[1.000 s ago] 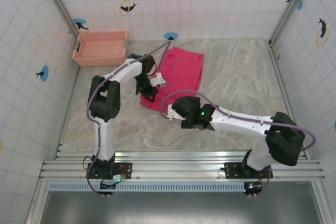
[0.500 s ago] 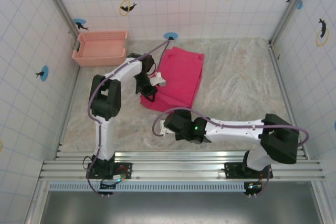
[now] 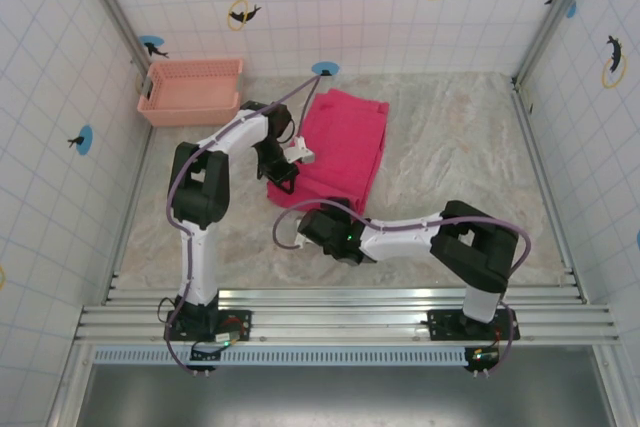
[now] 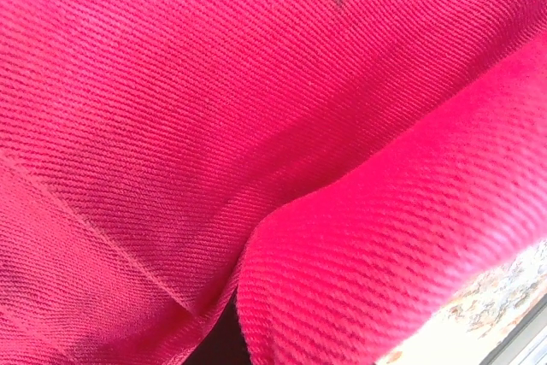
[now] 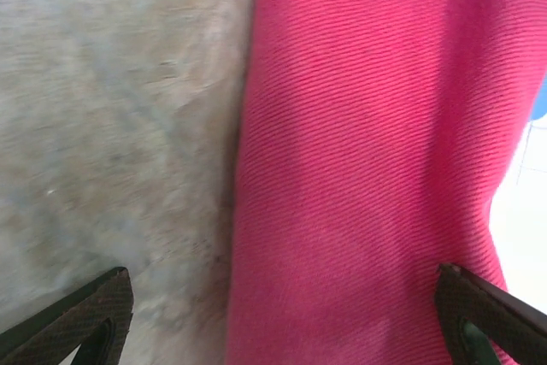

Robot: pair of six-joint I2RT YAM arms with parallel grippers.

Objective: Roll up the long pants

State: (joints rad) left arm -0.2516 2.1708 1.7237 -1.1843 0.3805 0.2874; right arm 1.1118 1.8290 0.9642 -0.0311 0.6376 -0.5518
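The long pants point(image 3: 345, 142) lie folded as a magenta-pink slab at the back middle of the table. My left gripper point(image 3: 283, 175) sits on their near-left corner and is shut, with pink cloth point(image 4: 256, 108) pressed up against its camera and a raised fold point(image 4: 385, 237) beside it; its fingers are hidden by the cloth. My right gripper point(image 3: 318, 222) hovers low just in front of the pants' near edge, wide open, with the pants point(image 5: 367, 168) between and ahead of its spread fingers point(image 5: 98, 309) and nothing gripped.
A pale salmon slotted basket point(image 3: 190, 92) stands at the back left against the wall. Tiled walls close in the back and both sides. Bare marbled table point(image 3: 460, 157) stretches to the right of the pants.
The right arm has folded back and swung left, carrying its open gripper toward the near-left along the pants' front edge. The left arm and the pants have not moved.
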